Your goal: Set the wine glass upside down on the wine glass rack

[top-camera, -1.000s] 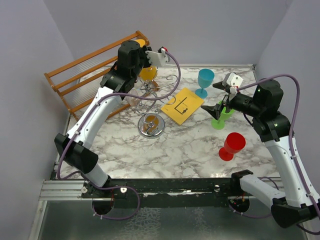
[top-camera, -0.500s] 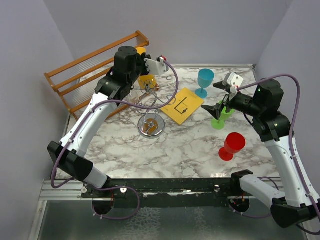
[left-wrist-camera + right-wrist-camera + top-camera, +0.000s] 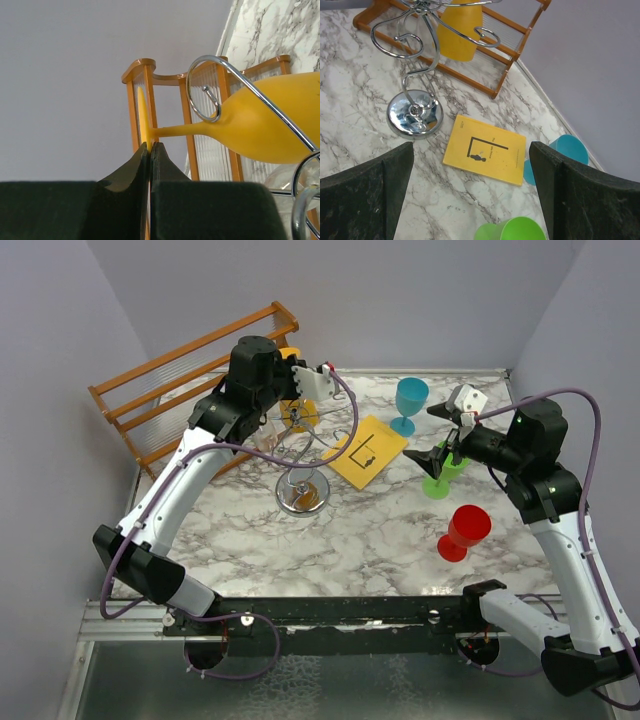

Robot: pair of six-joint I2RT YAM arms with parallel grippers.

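Observation:
My left gripper (image 3: 288, 368) is shut on the foot of a yellow wine glass (image 3: 298, 413), thin foot rim pinched between the black fingers (image 3: 159, 165). The glass (image 3: 265, 127) hangs bowl-down among the curled arms of the chrome wine glass rack (image 3: 320, 443). One wire curl (image 3: 200, 95) sits by the stem and a wire crosses the bowl. In the right wrist view the bowl (image 3: 460, 30) shows mouth-down behind the rack's arms (image 3: 420, 75). My right gripper (image 3: 435, 437) stands open over the table's right side, holding nothing (image 3: 471, 150).
An orange wooden slatted rack (image 3: 170, 390) stands at the back left. A yellow book (image 3: 365, 450) lies right of the chrome base (image 3: 302, 490). A teal glass (image 3: 410, 400), a green glass (image 3: 440, 475) and a red glass (image 3: 465, 530) stand on the right.
The left arm has carried the yellow glass down and nearer, into the rack's curled arms. The right arm has not moved.

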